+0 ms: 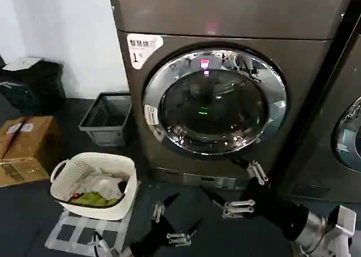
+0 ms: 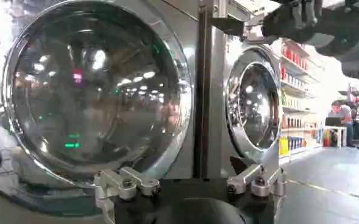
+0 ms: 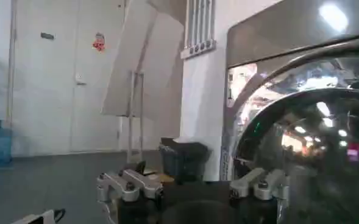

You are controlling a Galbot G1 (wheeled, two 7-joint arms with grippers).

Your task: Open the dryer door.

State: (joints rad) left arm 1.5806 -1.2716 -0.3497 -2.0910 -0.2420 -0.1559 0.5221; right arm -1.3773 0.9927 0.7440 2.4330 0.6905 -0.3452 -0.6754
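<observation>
The head view looks down from above at the dryer door (image 1: 214,102) — both wrist views sit low and near it (image 2: 97,91) (image 3: 307,152), sharing its chrome ring.

Chrome-ringed dryer door (image 1: 214,102), shut

Dark floor (image 1: 34,212) is seen carrying the brown-grey dryer (image 1: 225,20), with a second grey machine (image 1: 338,127) stood just beside it on the right. Left of the dryer, a grey slatted basket (image 1: 107,119) and a cardboard box (image 1: 25,147) are set on the floor. A white laundry basket (image 1: 96,184) is placed on a pale grid mat (image 1: 73,237).
</observation>
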